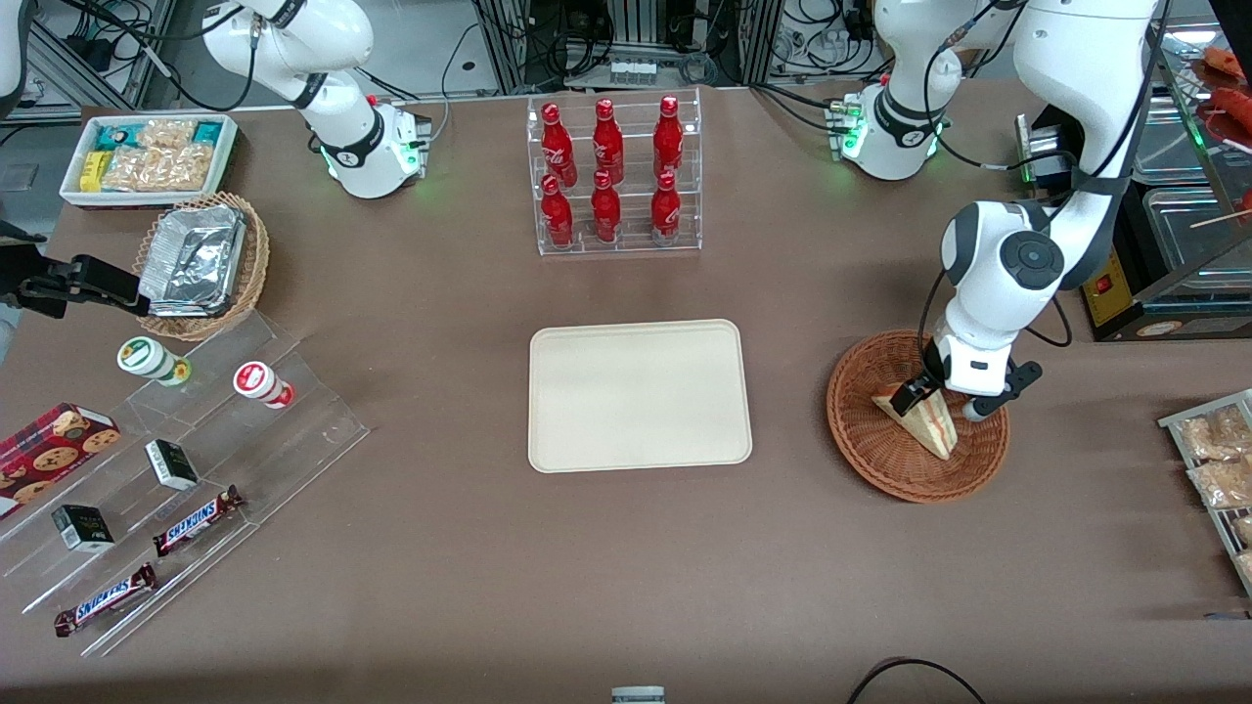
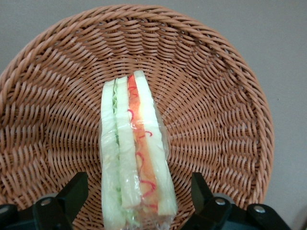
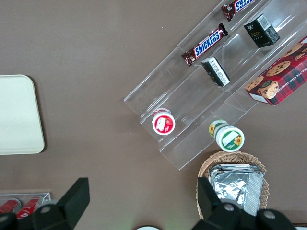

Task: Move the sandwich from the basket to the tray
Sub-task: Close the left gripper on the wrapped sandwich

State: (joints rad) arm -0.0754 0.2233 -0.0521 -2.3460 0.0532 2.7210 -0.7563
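From my remote seat, the end effector (image 1: 941, 399) is still above the reddish-brown wicker basket (image 1: 885, 452), fingers spread apart with one on each side of the sandwich (image 1: 924, 420), not pinching it as far as I can see. On the wrist cam the wrapped sandwich (image 2: 134, 153) stands on edge in the basket (image 2: 216, 96), red and green filling facing the lens, with a gap between it and each fingertip (image 2: 72, 191). The cream tray (image 1: 639, 395) sits bare mid-desk (image 1: 450, 577), well apart from the basket, toward the parked arm's end. Farther from the front camera than the tray there's a clear rack of red cola bottles (image 1: 613, 174).
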